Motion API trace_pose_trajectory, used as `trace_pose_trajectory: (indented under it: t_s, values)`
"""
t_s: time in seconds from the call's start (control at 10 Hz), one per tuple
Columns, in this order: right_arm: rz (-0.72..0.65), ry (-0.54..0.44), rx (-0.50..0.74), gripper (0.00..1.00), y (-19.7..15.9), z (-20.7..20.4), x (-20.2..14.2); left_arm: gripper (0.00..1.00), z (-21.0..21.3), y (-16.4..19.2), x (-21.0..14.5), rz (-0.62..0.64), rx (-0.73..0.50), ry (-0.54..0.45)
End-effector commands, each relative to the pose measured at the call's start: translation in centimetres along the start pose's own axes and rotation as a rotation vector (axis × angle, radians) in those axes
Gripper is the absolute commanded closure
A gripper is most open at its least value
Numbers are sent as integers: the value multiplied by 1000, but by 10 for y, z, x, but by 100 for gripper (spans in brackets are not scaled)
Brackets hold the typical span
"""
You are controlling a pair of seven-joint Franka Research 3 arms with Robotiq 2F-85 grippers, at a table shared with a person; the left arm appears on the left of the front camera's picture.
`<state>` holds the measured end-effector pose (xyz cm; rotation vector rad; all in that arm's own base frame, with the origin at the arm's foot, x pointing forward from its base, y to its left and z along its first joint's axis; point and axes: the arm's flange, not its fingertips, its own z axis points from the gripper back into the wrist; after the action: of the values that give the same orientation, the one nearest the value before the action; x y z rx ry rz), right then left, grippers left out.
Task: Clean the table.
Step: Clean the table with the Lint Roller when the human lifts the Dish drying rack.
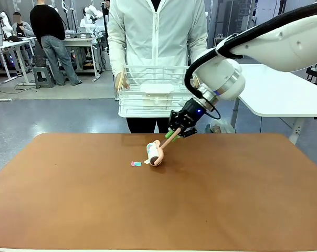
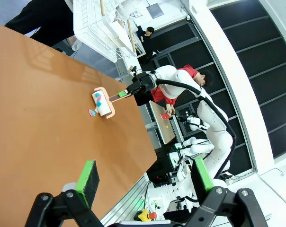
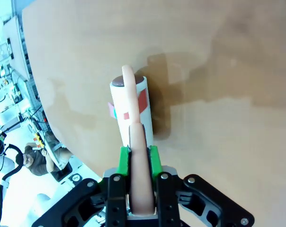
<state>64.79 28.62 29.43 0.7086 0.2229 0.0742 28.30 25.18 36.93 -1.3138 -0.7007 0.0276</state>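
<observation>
Front cam: fixed, robot's side, faces across table [image 1: 242, 199] to person [image 1: 156, 31] w/ basket [image 1: 143, 107]; mid range.
L wrist cam: rolled, well back, looks along table at roller [image 2: 102, 102].
R wrist cam: close, looks down handle [image 3: 135, 142] onto roller.
All 3 views share roller + table around it.

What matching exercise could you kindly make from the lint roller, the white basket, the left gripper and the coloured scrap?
Things: 1 lint roller; 2 white basket; 3 left gripper; 4 coloured scrap.
States: A open; B loose on the table; C held by the person; D clamped in the right gripper.
Pairs: 1-D, 2-C, 3-A, 4-B.
</observation>
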Motion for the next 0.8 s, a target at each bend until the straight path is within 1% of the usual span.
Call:
trace_pose_trajectory:
  t_s: [0.0, 0.2, 0.3, 0.5, 0.7]
  values:
    - [-45, 52, -111, 79, 9, -51, 26, 0, 3, 0, -1, -13, -18, -10]
    - [-54, 45, -104, 79, 27, -78, 33, 0, 3, 0, -1, -13, -18, -10]
    - [-47, 31, -99, 79, 33, -85, 33, 0, 3, 0, -1, -13, -18, -10]
    - [-29, -9, -94, 79, 49, -92, 34, 0, 3, 0, -1, -13, -18, -10]
    - [-7, -36, -98, 79, 57, -87, 29, 0, 3, 0, -1, -13, -18, -10]
